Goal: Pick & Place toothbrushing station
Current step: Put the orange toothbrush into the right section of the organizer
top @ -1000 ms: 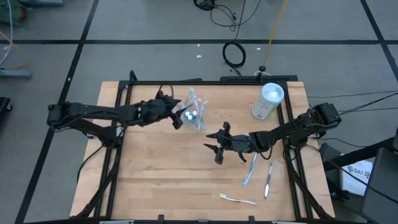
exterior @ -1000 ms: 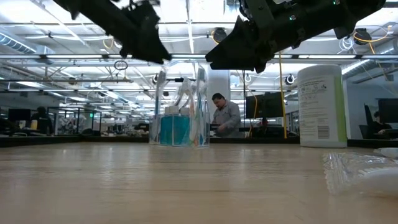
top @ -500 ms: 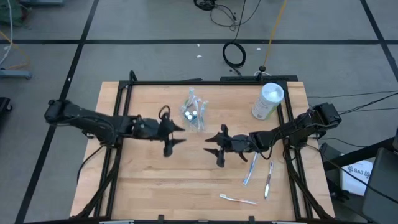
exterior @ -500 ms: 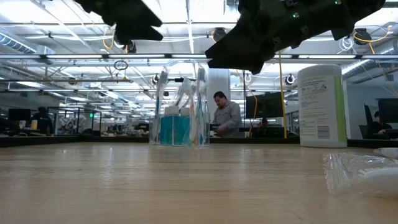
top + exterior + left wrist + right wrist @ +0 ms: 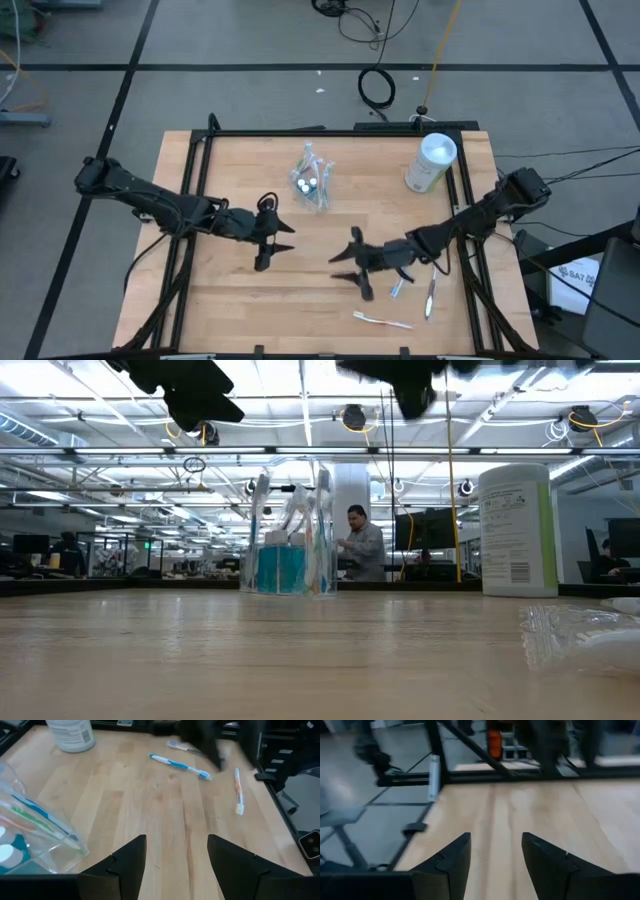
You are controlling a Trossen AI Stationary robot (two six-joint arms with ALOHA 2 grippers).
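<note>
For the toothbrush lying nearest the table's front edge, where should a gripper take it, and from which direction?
Grip the toothbrush at mid-handle, coming straight down from above. It lies flat on the table, apart from the others, so only its long sides offer purchase; set the fingers across its length. The open right gripper hovers nearest it.
</note>
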